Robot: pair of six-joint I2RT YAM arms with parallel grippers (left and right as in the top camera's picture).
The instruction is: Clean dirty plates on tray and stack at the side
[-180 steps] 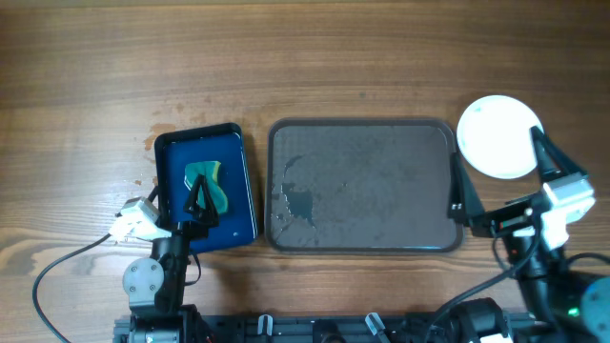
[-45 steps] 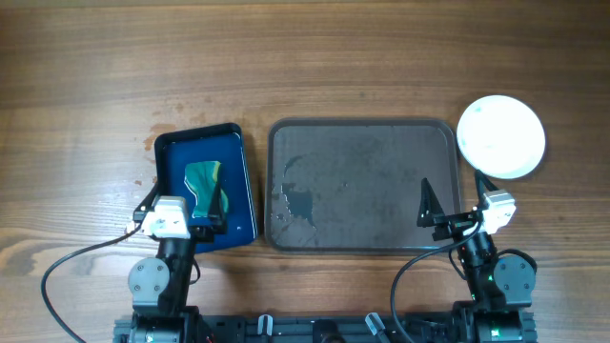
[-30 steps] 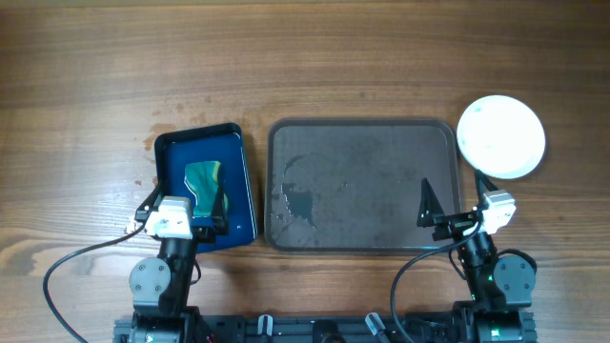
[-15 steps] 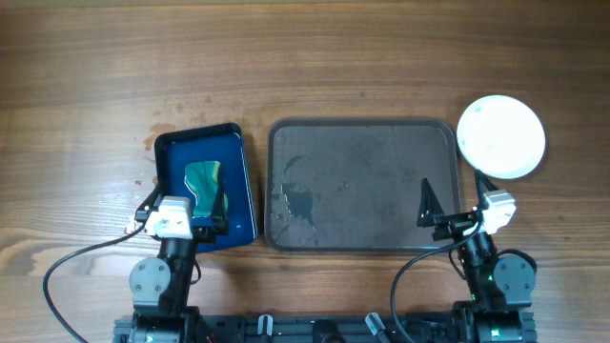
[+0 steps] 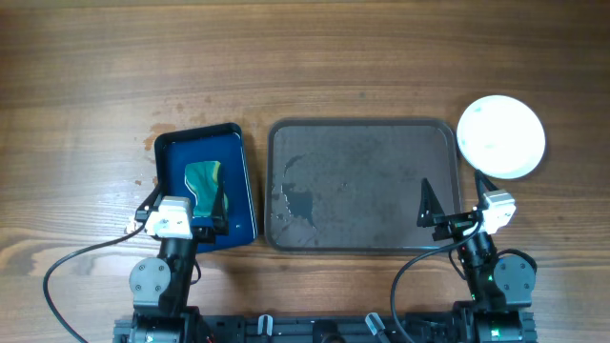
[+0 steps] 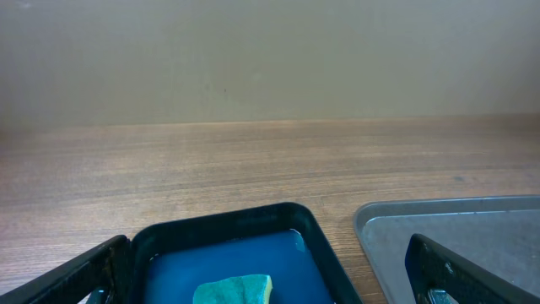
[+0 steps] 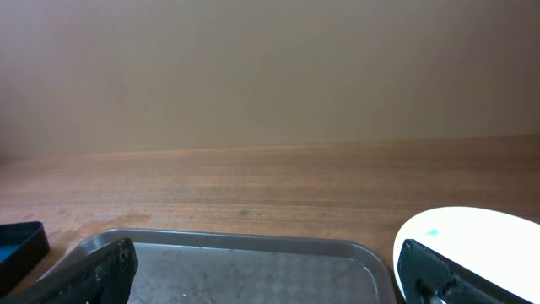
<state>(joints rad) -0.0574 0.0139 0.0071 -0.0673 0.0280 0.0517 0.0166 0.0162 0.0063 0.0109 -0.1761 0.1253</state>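
Both wide open and empty, left pincer (image 5: pixel 186 202) over blue tray (image 5: pixel 172 152), right pincer (image 5: pixel 454 192) at grey tray (image 5: pixel 362 181) edge, plate (image 5: pixel 500 136) upper right

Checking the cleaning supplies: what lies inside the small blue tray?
A green sponge lies in the blue tray. The left arm covers its near end, hiding that part.

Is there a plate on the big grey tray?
No, the tray holds no plate; the white plate lies beside it.

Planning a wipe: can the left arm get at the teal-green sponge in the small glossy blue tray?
Likely yes: the left gripper hangs open right by the teal-green sponge, and nothing covers it.
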